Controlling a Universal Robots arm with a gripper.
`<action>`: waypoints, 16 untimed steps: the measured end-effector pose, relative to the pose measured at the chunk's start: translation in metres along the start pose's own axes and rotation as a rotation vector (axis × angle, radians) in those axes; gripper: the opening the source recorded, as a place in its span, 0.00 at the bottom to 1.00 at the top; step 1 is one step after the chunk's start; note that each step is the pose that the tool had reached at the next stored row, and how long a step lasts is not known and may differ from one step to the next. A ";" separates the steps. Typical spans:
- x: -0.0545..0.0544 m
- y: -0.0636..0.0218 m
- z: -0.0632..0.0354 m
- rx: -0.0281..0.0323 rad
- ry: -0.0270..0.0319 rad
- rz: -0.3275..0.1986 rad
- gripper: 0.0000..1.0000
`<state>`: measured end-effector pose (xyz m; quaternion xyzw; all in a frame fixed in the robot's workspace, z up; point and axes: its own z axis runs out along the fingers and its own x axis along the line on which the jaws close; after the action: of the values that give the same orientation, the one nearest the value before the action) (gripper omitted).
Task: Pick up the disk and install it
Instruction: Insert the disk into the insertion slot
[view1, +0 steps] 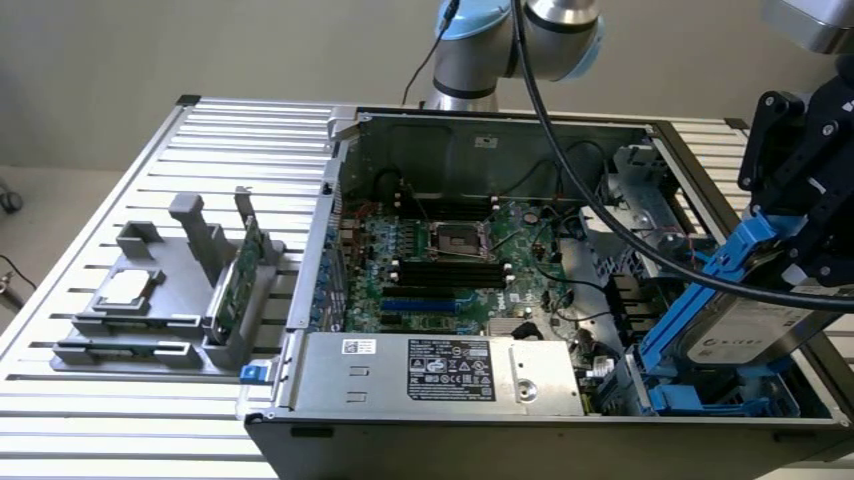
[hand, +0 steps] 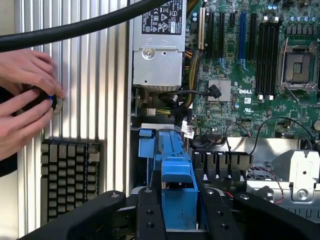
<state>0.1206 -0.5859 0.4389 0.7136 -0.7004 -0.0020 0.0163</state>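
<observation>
The gripper (view1: 798, 235) squeezed the disk (view1: 750, 318) between half-closed jaws, low at the exterior view's right. The disk hung tilted, its long side pointing down toward the blue bay (view1: 694, 395), probably just above it.

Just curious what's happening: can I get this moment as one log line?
gripper: shut on disk | disk: tilted over drive bay | case: open
</observation>
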 end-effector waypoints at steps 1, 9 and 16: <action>0.000 0.0000 -0.0001 0.0000 -0.0001 0.000 0.32; 0.000 0.0012 -0.0024 0.0011 -0.0008 -0.001 0.32; 0.000 0.0012 -0.0015 0.0010 -0.0008 -0.001 0.32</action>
<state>0.1194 -0.5859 0.4405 0.7138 -0.7002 -0.0019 0.0157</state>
